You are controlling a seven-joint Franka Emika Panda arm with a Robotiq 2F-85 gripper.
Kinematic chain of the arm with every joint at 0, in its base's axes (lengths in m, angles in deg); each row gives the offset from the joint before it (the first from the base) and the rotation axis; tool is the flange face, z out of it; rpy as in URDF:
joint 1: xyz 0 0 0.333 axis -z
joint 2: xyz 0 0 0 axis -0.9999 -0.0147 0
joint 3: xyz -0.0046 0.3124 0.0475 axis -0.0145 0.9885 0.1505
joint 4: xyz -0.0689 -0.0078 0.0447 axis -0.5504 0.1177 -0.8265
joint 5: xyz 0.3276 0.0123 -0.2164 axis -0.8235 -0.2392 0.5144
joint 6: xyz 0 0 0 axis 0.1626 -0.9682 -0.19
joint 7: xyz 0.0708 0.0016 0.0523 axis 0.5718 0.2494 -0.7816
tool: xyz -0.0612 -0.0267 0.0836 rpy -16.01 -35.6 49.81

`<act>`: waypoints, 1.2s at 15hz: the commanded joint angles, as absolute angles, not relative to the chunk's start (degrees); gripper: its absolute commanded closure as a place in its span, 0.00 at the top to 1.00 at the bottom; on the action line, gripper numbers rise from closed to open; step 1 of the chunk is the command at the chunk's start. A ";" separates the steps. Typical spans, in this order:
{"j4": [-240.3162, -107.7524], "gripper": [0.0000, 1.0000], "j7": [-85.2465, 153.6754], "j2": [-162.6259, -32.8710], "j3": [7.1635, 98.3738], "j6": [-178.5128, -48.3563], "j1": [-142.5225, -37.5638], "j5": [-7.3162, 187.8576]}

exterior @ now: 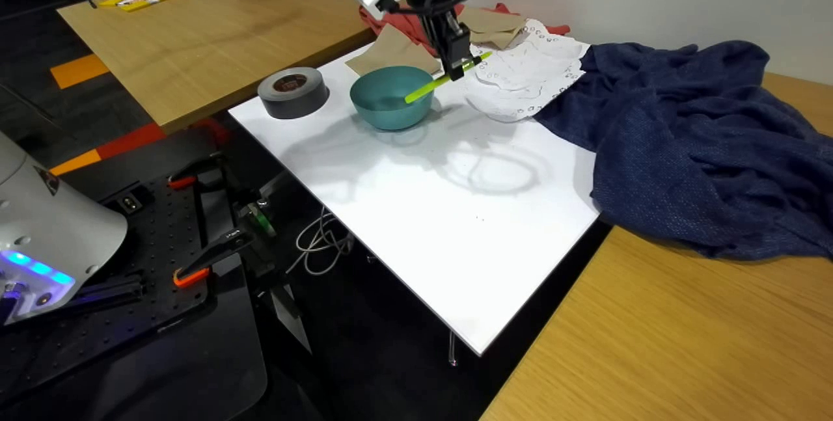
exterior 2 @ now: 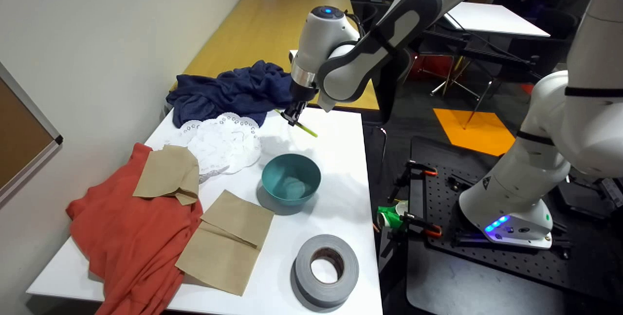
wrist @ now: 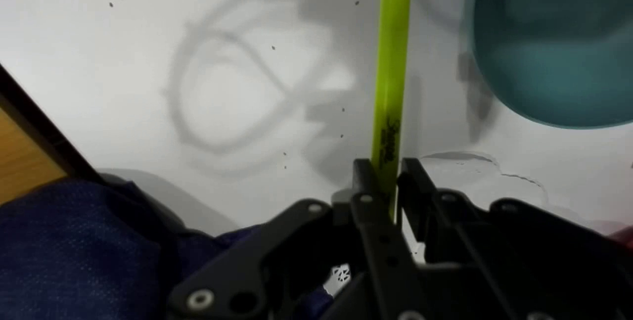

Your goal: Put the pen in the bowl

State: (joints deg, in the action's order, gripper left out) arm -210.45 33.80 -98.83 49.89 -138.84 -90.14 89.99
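Note:
My gripper (wrist: 387, 176) is shut on the yellow-green pen (wrist: 393, 63), holding it near one end. The long free part points away from the fingers. In both exterior views the gripper (exterior: 457, 68) (exterior 2: 291, 116) holds the pen (exterior: 428, 89) (exterior 2: 307, 130) above the white table. The teal bowl (exterior: 387, 118) stands upright on the table, beside the pen. In an exterior view the pen's tip overlaps the bowl's rim; in an exterior view the bowl (exterior 2: 292, 171) and pen are apart. In the wrist view the bowl (wrist: 549, 92) is at the upper right, right of the pen.
A grey tape roll (exterior: 294, 94) (exterior 2: 325, 271) stands near the bowl. White paper doilies (exterior 2: 219, 144), brown paper (exterior 2: 229, 242) and a red cloth (exterior 2: 141, 237) lie along the wall side. A dark blue cloth (exterior: 690, 148) (wrist: 84, 255) covers one table end.

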 commanded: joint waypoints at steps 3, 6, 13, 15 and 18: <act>-214.07 0.05 39.89 -93.38 56.56 -142.96 -89.04 86.78; -214.07 0.05 48.67 -94.28 62.76 -144.59 -86.32 79.01; -213.39 0.05 63.76 -96.50 70.01 -142.45 -80.97 67.97; -213.30 0.21 64.93 -97.08 70.29 -141.98 -80.18 67.94; -213.14 0.47 65.90 -97.77 71.00 -141.65 -79.02 67.83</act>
